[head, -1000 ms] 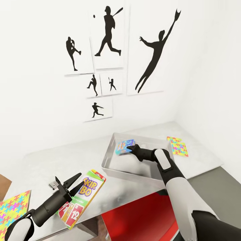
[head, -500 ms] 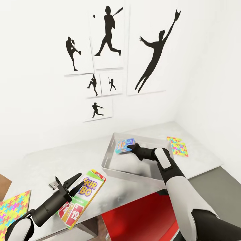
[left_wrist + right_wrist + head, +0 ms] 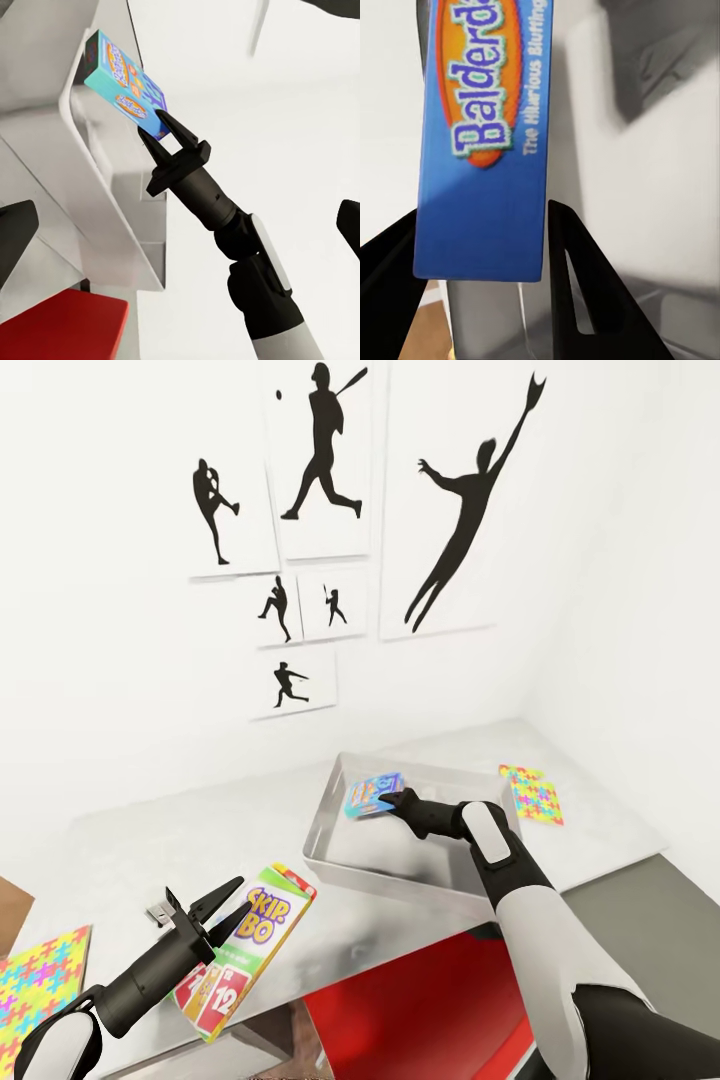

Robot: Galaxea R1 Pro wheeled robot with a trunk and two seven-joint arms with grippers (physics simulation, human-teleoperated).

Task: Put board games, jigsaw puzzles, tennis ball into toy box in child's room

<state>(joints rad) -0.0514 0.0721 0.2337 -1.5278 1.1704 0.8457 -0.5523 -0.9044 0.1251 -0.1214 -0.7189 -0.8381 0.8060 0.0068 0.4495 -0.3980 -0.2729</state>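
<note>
My right gripper [image 3: 393, 801] is shut on the blue board game [image 3: 370, 794] and holds it tilted just above the inside of the light grey toy box [image 3: 330, 857] on the table [image 3: 150, 840]. The right wrist view has the blue box [image 3: 484, 150] clamped between the black fingers [image 3: 577, 292]. In the left wrist view the same blue box [image 3: 124, 86] hangs over the toy box wall [image 3: 97, 187]. A Skip-Bo board game [image 3: 250, 950] lies at the table's front edge. My left gripper [image 3: 244, 894] stands open right beside it.
One jigsaw puzzle [image 3: 532, 796] lies on the table right of the toy box, another [image 3: 35, 985] at the far left front. A red object [image 3: 400, 1010] sits below the table's front edge. Silhouette posters [image 3: 320, 460] hang on the white wall behind.
The head view has shifted slightly. My right gripper still holds the blue board game over the toy box in nearly the same place. The left arm has not moved.
</note>
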